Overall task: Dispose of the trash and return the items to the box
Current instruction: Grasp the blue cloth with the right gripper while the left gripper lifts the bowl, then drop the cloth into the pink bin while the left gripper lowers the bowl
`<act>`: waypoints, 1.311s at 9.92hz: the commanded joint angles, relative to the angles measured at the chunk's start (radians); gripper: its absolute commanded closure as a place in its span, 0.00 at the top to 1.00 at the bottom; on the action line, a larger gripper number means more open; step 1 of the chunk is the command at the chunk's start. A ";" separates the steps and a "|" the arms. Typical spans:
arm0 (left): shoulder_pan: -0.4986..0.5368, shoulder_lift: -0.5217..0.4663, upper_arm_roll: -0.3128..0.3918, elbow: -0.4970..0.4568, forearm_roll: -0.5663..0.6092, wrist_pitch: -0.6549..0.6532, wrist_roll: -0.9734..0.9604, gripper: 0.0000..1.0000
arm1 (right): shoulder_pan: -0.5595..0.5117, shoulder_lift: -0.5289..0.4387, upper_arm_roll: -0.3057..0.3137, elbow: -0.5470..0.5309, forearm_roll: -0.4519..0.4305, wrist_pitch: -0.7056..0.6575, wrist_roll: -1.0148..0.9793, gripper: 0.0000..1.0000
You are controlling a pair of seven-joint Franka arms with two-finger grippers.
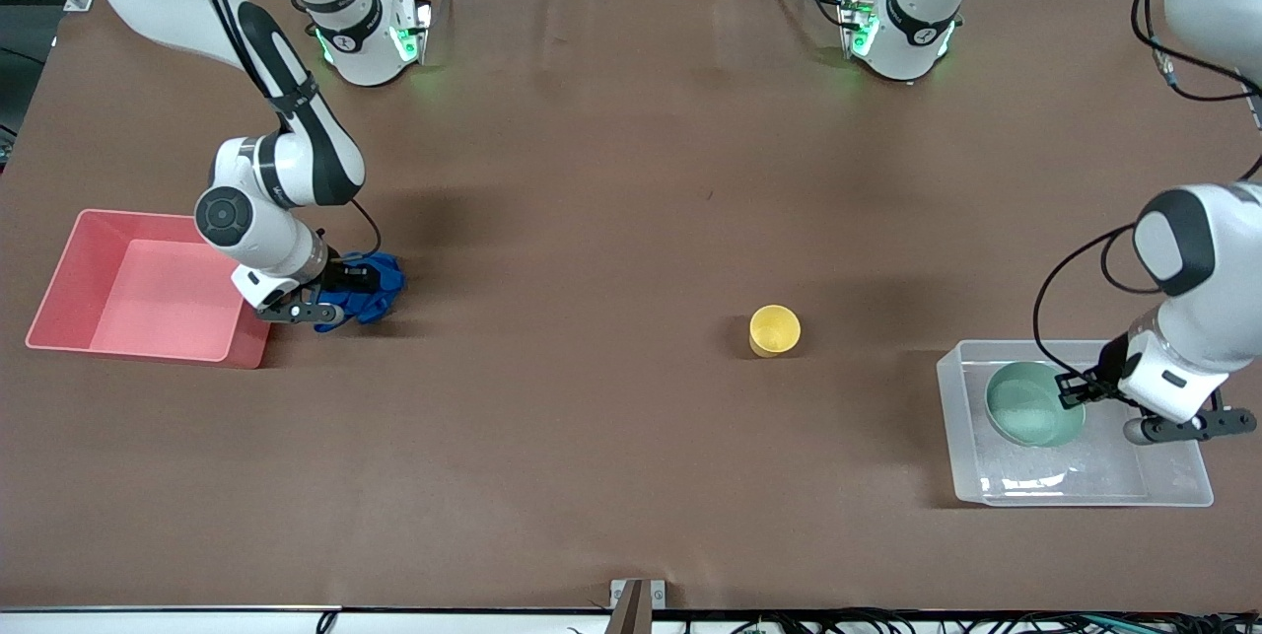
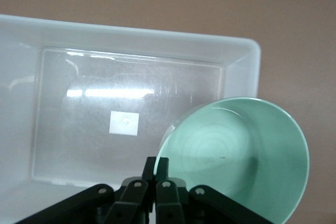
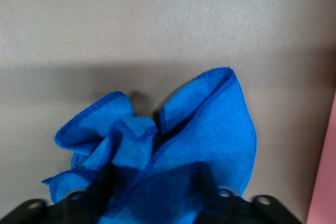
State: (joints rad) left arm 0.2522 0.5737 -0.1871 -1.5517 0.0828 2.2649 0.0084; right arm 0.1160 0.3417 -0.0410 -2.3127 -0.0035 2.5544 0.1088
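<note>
The deep blue cloth (image 1: 370,287) lies wadded on the table beside the pink bin. My right gripper (image 1: 340,297) is low at it and open, its fingers spread either side of the cloth (image 3: 173,129), which covers their tips. My left gripper (image 1: 1073,387) is shut on the rim of the mint-green bowl (image 1: 1030,404), holding it in the air above the clear box (image 1: 961,437). In the left wrist view the fingers (image 2: 156,163) pinch the bowl's (image 2: 241,156) rim over the box (image 2: 131,40) with its white sticker (image 2: 124,123). The yellow cup (image 1: 775,329) stands upright mid-table.
The pink bin (image 1: 59,279) sits at the right arm's end of the table, with nothing in it; its edge shows in the right wrist view (image 3: 326,182). The brown table stretches bare between the cup and both bins.
</note>
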 commanded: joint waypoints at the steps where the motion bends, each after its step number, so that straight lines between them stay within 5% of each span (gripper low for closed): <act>1: 0.018 0.144 -0.006 0.110 0.023 -0.007 0.097 0.00 | 0.001 -0.024 -0.002 -0.034 0.010 0.001 0.006 0.15; 3: 0.021 0.198 -0.002 0.127 0.023 0.002 0.113 0.00 | -0.004 -0.027 -0.003 -0.030 0.010 -0.023 0.002 0.04; 6: 0.025 0.241 0.014 0.127 0.023 0.015 0.128 0.01 | -0.007 -0.105 -0.007 -0.004 0.008 -0.149 0.000 0.01; 8: 0.025 0.261 0.023 0.127 0.038 0.068 0.127 0.12 | -0.036 -0.162 -0.007 0.091 0.008 -0.344 -0.001 0.01; 9: 0.025 0.270 0.023 0.128 0.051 0.079 0.127 0.25 | -0.042 -0.187 -0.008 0.146 0.007 -0.440 -0.001 0.01; 11: 0.022 0.255 0.023 0.130 0.052 0.090 0.124 0.90 | -0.076 -0.216 -0.008 0.232 -0.009 -0.557 -0.006 0.01; 13: 0.013 0.187 0.014 0.127 0.055 0.053 0.113 1.00 | -0.159 -0.233 -0.008 0.285 -0.010 -0.563 -0.070 0.01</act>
State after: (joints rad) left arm 0.2703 0.7913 -0.1691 -1.4130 0.1181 2.3497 0.1243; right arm 0.0170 0.1219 -0.0589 -2.0510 -0.0067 2.0055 0.0844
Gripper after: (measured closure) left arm 0.282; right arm 0.947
